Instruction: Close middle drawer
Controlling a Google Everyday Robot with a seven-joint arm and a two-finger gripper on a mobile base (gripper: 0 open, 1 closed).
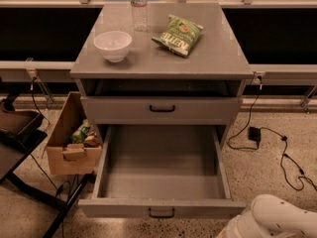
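Note:
The middle drawer (pixel 161 162) is a wide grey box pulled far out of the cabinet and is empty inside. Its flat front (pixel 119 208) faces me and carries a small black bar handle (pixel 161 212). My white arm (pixel 280 218) comes in at the bottom right corner. My gripper (pixel 229 232) is at the arm's left end, at the frame's bottom edge, just left of and below the drawer front's right corner. Most of the gripper is cut off by the frame edge.
The drawer above (pixel 162 109) has a black handle and a dark gap over its front. On the cabinet top (pixel 148 58) stand a white bowl (pixel 113 44), a water bottle (pixel 138 6) and a green chip bag (pixel 178 35). A cardboard box (pixel 69 143) is on the left; cables (pixel 277 148) lie on the right.

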